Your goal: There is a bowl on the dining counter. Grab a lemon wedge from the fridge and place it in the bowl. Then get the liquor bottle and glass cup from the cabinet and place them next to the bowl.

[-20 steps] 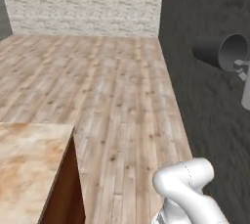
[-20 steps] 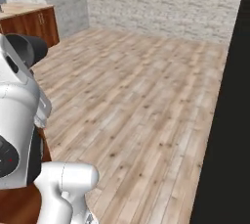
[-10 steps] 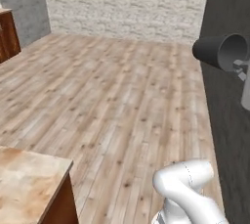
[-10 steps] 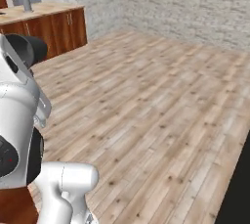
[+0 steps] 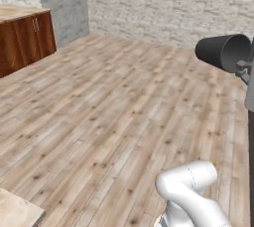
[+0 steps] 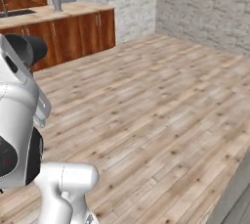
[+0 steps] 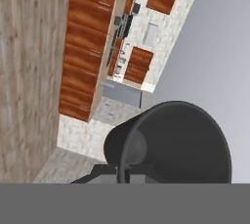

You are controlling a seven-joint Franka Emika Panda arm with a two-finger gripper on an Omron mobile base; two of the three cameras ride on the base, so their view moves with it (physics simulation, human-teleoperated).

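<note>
Left base view: dark glass cup (image 5: 224, 52) up high on the right, lying sideways over the wood floor (image 5: 114, 117).
Right base view: brown cabinets (image 6: 73, 34) far back by the wall.
Hand view: gripper (image 7: 124, 171) pinched tight on the cup's rim.

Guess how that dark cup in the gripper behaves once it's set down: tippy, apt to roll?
The dark cup looks rigid. It is held on its side with its wide mouth flaring from a narrower base, so laid down it would probably roll in an arc. Upright, it may tip easily.
</note>
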